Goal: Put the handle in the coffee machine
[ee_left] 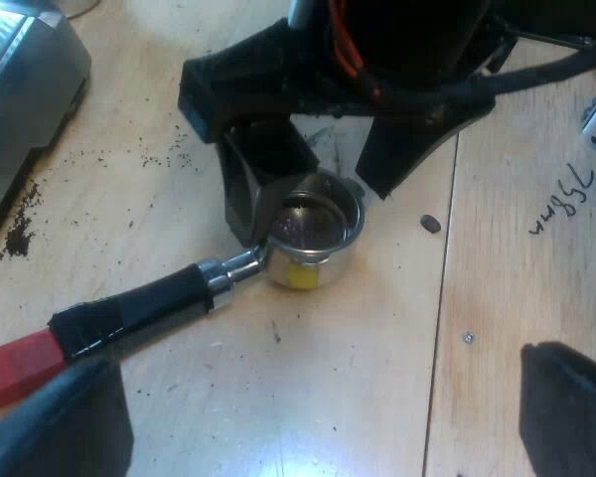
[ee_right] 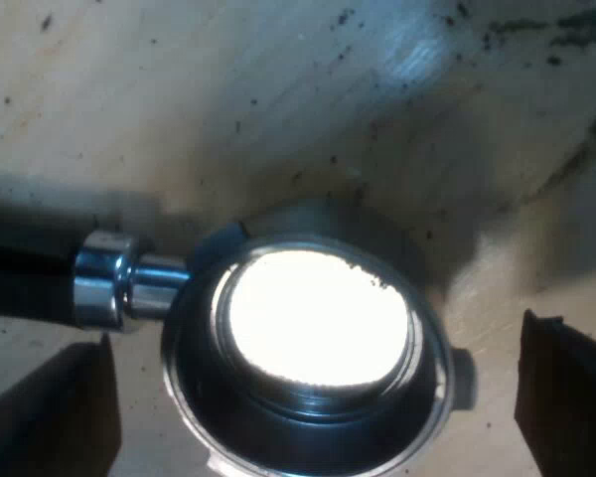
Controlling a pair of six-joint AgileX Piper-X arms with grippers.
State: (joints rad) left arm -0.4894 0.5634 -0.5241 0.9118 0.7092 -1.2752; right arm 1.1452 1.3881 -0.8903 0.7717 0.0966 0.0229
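Right gripper (ee_right: 316, 336) wide open, straddling the holder (ee_right: 298, 427) basket, gripping nothing. Left gripper (ee_left: 318, 358) open, empty; red handle end (ee_left: 15, 363) beside one finger.

Holder (ee_right: 308, 437) basket between right gripper (ee_right: 313, 338) fingers (ee_right: 566, 388): polished metal, mirror-glossy, hard glare off the bottom. Collar (ee_right: 109, 278) has the same chrome finish. Fingers are matt black plastic. Handle (ee_left: 144, 308) near left gripper (ee_left: 318, 363) fingers (ee_left: 70, 427): black, slightly glossy wrap; red end (ee_left: 15, 368) matt. Table (ee_left: 328, 417): pale wood, smooth, faint sheen, gritty dark specks (ee_left: 20, 234). Machine (ee_left: 20, 79): brushed grey metal.
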